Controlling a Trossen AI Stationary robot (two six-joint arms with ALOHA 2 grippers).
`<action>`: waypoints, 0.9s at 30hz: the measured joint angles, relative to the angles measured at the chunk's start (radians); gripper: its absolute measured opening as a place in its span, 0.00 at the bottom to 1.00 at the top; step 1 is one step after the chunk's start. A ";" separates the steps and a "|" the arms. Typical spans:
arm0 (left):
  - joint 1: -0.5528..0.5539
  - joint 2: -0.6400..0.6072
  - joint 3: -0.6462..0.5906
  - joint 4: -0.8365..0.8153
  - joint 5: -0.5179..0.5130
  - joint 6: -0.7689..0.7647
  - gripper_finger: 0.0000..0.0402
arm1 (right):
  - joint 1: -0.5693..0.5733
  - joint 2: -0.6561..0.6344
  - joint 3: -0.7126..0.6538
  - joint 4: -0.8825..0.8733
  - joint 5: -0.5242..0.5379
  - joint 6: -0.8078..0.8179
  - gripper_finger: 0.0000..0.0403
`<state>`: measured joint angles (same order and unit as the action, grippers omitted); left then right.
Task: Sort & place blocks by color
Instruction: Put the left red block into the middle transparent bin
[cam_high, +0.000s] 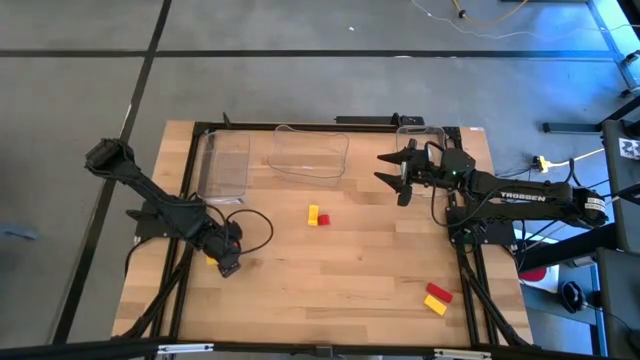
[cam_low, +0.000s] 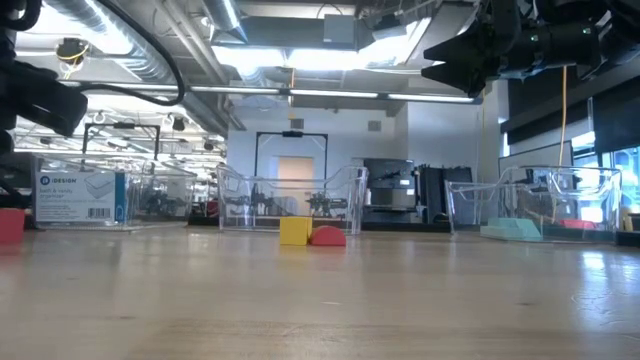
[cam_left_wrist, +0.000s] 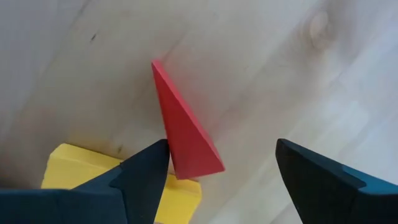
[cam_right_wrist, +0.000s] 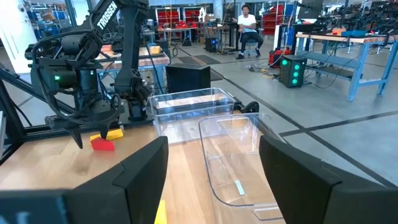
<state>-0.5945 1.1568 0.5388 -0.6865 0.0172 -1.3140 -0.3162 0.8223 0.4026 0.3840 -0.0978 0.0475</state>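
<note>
The left gripper (cam_left_wrist: 221, 180) stands spread low over a red block (cam_left_wrist: 183, 134) at the table's (cam_high: 330, 280) left edge, its long axis slanting between the fingers, one end overlapping a yellow block (cam_left_wrist: 81, 171). The right gripper (cam_high: 392, 169) hangs spread and empty above the back right clear bin (cam_high: 425, 135)

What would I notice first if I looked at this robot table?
Probably the left gripper, down low near the table's left edge with its fingers open over a red block that lies beside a yellow block. Then the three clear bins along the far edge, with the right gripper hanging open near the right-hand one. More red and yellow blocks sit mid-table and at the near right corner.
</note>
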 joint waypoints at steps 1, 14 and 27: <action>0.000 0.000 0.000 0.000 -0.001 -0.011 0.71 | 0.000 0.000 0.000 0.000 0.000 0.000 0.63; 0.002 0.000 0.000 -0.070 -0.123 -0.112 0.71 | 0.000 0.000 0.000 0.000 0.000 0.001 0.63; 0.000 0.103 0.000 -0.060 -0.094 -0.176 0.71 | 0.000 0.000 0.000 -0.011 0.000 0.002 0.63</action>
<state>-0.5941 1.2600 0.5388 -0.7466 -0.0768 -1.4900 -0.3161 0.8227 0.4026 0.3730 -0.0982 0.0494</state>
